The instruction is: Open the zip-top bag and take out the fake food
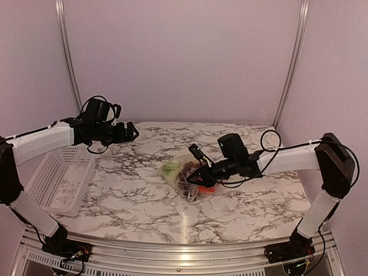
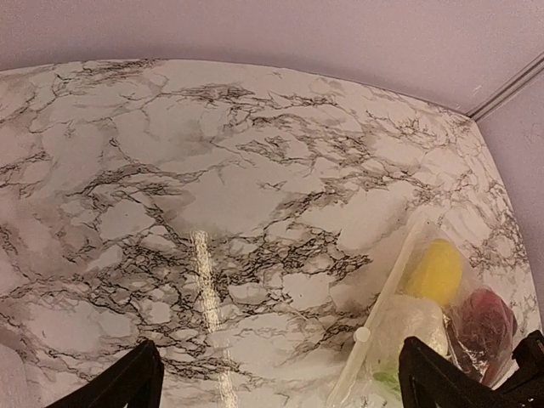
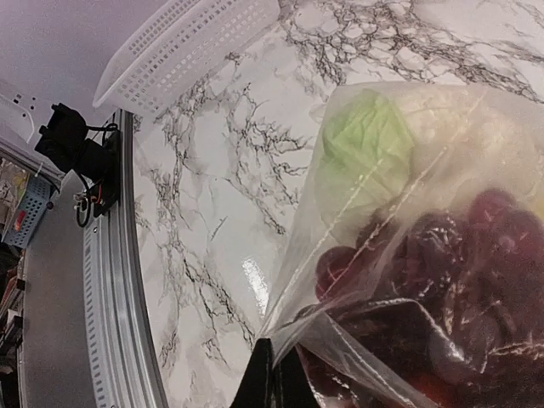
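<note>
Top ext: high, behind arm bases; looks fwd & down, wide, whole table to back wall.
L wrist: raised off table, angled down twd far-right corner; zip-top bag at lower-right edge.
R wrist: v. close on bag, faces back twd near-left rail & basket.
Shared: bag in all 3; basket in top + R wrist.

The zip-top bag, clear and crinkled, lies near the middle of the desk, slightly toward the right edge. Its film is pinched at one side between the right fingers. A pale zip strip runs along the side facing the left edge. The fake food is all inside: a yellow piece, a cream-white knobbly lump with a green leaf, a dark red-purple grape bunch and an orange piece.
</note>
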### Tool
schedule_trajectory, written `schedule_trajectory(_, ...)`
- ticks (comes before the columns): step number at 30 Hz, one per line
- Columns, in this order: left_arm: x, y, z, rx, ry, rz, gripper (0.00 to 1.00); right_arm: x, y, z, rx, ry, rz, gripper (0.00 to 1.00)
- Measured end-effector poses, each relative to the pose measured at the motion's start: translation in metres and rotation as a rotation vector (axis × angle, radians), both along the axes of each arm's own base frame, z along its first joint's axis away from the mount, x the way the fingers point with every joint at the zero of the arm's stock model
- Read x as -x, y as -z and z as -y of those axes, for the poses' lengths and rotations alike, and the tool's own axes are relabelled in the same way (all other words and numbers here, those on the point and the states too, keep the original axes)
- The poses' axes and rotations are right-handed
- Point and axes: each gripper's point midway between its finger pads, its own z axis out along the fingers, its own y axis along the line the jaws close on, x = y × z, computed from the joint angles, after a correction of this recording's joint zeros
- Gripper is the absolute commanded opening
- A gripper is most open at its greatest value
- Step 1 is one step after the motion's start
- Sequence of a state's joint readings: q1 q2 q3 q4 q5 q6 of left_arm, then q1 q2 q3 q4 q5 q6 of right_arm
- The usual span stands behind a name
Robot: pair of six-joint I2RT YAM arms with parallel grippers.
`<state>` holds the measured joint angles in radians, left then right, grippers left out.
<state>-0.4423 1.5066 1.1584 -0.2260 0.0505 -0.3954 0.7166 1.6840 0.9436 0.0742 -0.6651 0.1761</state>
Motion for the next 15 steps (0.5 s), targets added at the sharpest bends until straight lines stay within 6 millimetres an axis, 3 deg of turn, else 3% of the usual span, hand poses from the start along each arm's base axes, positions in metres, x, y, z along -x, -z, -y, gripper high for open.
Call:
schedule_trajectory(2,0.002,0.004,0.005,0.015,0.027,-0.009,0.99,0.014,0.008,-0.001,0.007,-0.026,-0.011,0.0)
schedule_trajectory(6,0.01,0.014,0.022,0.069,0.112,-0.041,0.99,0.031,0.034,0.017,0.059,-0.009,-0.053,0.0)
schedule_trajectory(12,0.03,0.045,0.053,0.13,0.253,-0.123,0.99,0.033,0.048,0.036,0.096,0.054,-0.055,0.0)
schedule_trajectory(15,0.043,0.056,0.068,0.157,0.315,-0.15,0.94,0.036,0.054,0.043,0.101,0.074,-0.063,0.0)
